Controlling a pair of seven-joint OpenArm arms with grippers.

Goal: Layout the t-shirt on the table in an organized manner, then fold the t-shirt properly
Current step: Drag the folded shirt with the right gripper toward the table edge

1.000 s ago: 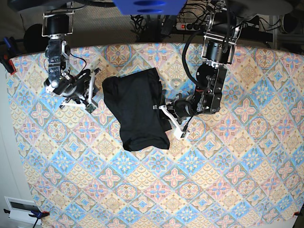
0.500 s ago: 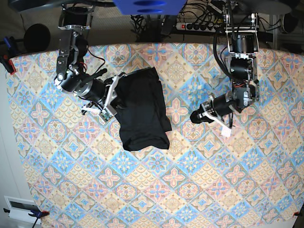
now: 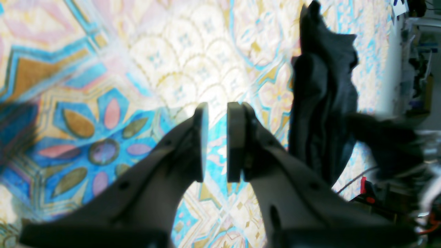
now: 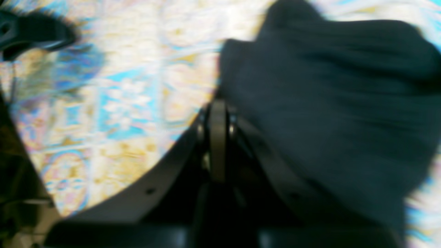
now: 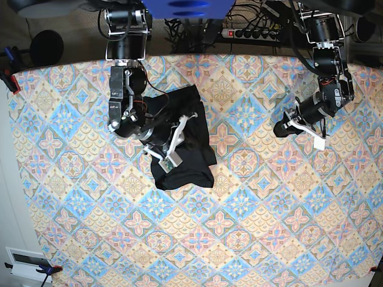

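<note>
I'm mid-fold: the t-shirt sits bunched narrow, upper centre of the table in the base view, with my right gripper above it, jaws pressed together, empty. My left gripper, at the right of that view, hangs slightly parted and empty. Next, I judge, an edge needs pinching, carrying across and laying flat.

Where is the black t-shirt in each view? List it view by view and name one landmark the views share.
Base: the t-shirt lies bunched left of centre, under the right gripper.
Left wrist: right of centre, a dark upright heap beyond the left gripper.
Right wrist: fills the upper right, blurred, beside the shut jaws.
Shared landmark: the table with its tile-patterned cloth.
</note>
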